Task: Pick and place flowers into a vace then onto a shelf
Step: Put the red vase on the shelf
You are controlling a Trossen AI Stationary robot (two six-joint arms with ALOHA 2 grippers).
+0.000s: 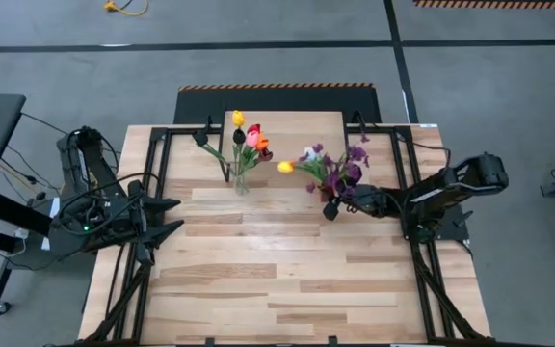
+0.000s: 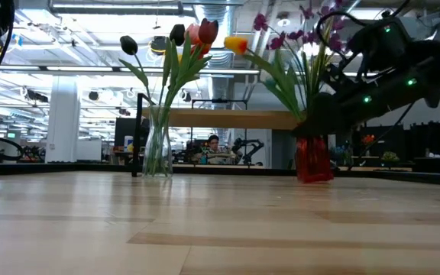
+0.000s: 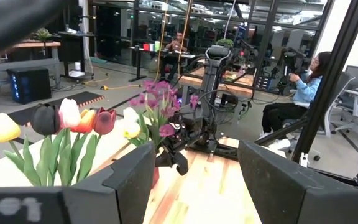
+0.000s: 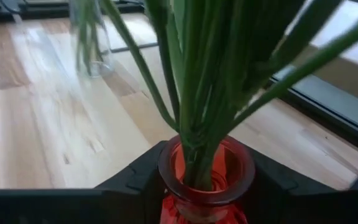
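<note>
Red glass forms the small vase (image 4: pixel 205 180) that sits between the right gripper's (image 4: pixel 205 186) two dark fingers (image 4: pixel 132 180), one on each side of its neck. The jaws flank the neck closely, but whether they actually press on the glass cannot be told. The vase stands on the wood-plank table (image 1: pixel 287 280) right of centre, just in front of the shelf (image 1: pixel 287 123), and holds purple blossom sprigs (image 1: pixel 340 166), a white head and a yellow tulip (image 1: pixel 284 167) that leans out toward the table's middle. In the low view the red vase (image 2: pixel 313 159) rests upright on the tabletop with the right arm (image 2: pixel 388 65) reaching in at its neck.

A clear glass vase (image 1: pixel 241 183) stands well apart to the left of it, near the shelf's front edge, with yellow, red, orange, pink and dark tulips (image 1: pixel 251 135) in it.

The left gripper (image 1: pixel 176 217) waits over the table's left side, fingers spread apart and empty, pointing toward the middle. In the left wrist view a seated person (image 3: pixel 297 93) shows in the room beyond the table.
</note>
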